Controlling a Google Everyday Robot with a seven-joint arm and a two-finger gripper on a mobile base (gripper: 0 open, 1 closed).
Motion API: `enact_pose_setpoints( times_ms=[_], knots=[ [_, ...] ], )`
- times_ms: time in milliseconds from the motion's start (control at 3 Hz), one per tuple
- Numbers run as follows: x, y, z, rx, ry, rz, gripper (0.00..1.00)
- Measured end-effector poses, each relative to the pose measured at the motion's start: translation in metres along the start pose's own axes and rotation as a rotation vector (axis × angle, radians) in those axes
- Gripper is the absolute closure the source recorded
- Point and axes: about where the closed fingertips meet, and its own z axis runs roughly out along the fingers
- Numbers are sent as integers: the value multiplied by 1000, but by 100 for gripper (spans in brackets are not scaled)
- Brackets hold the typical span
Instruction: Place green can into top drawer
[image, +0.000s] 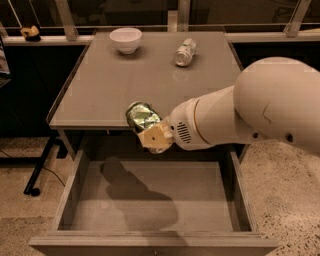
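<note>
The green can (140, 116) is tilted in the air at the table's front edge, above the back of the open top drawer (150, 200). My gripper (152, 134) is shut on the green can, one tan finger (156, 138) showing across its lower side. The big white arm reaches in from the right. The drawer is pulled out and shows a flat grey bottom with the arm's shadow on it.
A white bowl (125, 39) stands at the back left of the grey table (100, 90). A paler can (185, 52) lies on its side at the back middle. A small yellowish object (31, 33) sits on the ledge at far left.
</note>
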Motion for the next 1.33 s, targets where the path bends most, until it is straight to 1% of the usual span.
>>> enact_pose_setpoints(
  times_ms=[333,1000,1333],
  knots=[
    [17,0,9,-13,24,56,100],
    [71,-6,24,4,42,208,100],
    [99,-13,40,59,40,265,100]
  ],
)
